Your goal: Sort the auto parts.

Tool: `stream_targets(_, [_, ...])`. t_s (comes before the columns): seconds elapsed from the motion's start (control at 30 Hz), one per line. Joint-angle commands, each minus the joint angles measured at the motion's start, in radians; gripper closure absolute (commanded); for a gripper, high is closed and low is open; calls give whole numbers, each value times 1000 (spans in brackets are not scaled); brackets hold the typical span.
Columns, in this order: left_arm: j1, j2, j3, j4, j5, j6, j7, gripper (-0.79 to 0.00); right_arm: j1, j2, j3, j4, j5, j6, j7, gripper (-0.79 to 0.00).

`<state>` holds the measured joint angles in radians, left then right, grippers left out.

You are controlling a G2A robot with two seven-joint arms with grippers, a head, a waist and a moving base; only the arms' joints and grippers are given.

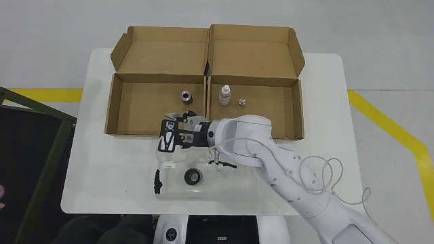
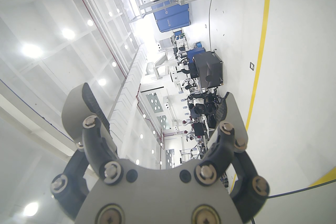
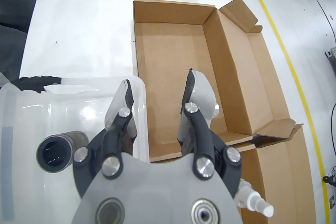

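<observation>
Pickup seems in hand: the right gripper, about half open and empty, hovers over the clear tray's edge beside the left cardboard box. Next it likely needs to descend onto the cylindrical bearing.

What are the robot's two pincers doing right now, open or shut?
Left pincer: open, holding nothing.
Right pincer: open, holding nothing.

left box: bushing | right box, beside it: bottle (perhaps a nut alongside) | tray in front: bearing
</observation>
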<state>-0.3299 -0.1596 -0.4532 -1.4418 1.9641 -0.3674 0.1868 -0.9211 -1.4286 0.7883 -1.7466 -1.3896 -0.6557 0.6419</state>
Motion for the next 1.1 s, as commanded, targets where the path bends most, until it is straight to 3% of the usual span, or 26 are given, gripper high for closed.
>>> stream_targets(0.0, [0, 0, 0, 0, 0, 0, 0, -785, -31, 8, 9, -26, -9, -17, -1, -366])
stream_targets(0.37, [0, 0, 0, 0, 0, 0, 0, -785, -210, 59, 64, -185, -55, -135, -5, -376])
stream_targets(1.07, [0, 0, 0, 0, 0, 0, 0, -785, -339, 106, 74, -175, -116, -197, -45, -391])
